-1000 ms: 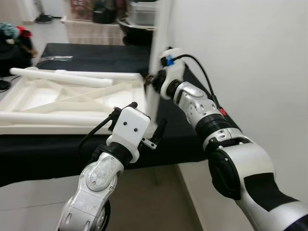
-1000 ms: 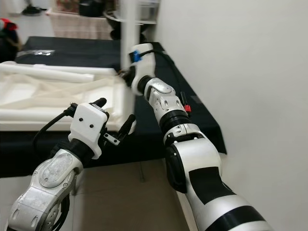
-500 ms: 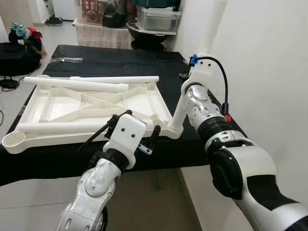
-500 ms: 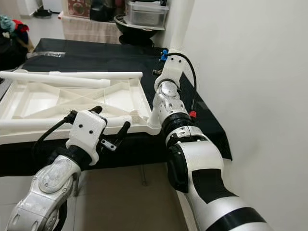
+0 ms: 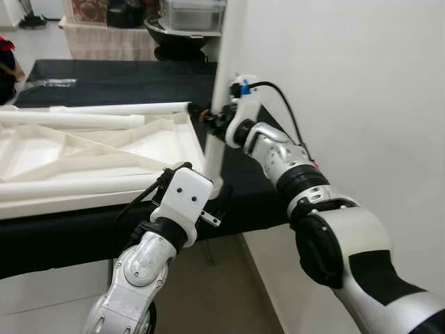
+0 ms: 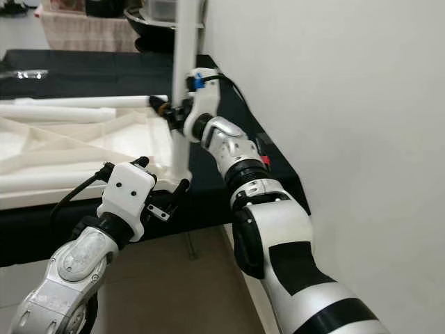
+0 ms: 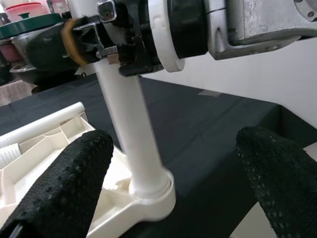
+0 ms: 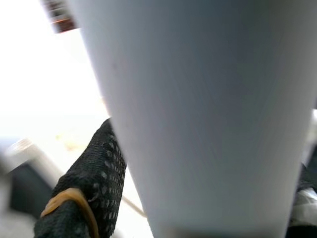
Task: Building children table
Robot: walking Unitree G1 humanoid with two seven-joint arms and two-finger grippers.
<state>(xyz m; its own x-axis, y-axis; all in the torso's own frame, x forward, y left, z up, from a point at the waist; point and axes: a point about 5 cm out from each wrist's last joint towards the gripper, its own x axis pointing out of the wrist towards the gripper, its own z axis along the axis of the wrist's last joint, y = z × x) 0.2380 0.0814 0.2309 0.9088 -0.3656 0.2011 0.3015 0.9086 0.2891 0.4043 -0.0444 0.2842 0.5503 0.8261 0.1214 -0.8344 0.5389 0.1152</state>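
An upside-down white table top (image 5: 83, 149) lies on a black-covered table (image 5: 139, 76). One white leg (image 5: 221, 76) stands upright in its near right corner socket (image 7: 148, 194). My right gripper (image 5: 212, 124) is shut on this leg about halfway up, one black finger (image 8: 84, 191) pressed against it. My left gripper (image 7: 171, 163) is open just in front of the socket, its fingers (image 7: 64, 186) on either side of the leg's base without touching it. Three more white legs (image 5: 104, 109) lie loose on the table top.
A white wall (image 5: 361, 83) runs close along the right side. The black table's front edge (image 5: 69, 236) is just behind my left arm, with tiled floor (image 5: 208, 299) below. A dark bowl and a clear container (image 5: 188, 14) stand behind the table. A plastic bag (image 5: 45, 82) lies far left.
The head view has swung and shifted. The leg looked tilted toward the wall half a second ago and now stands near upright, with my right gripper still on it. My left gripper stays open by the socket.
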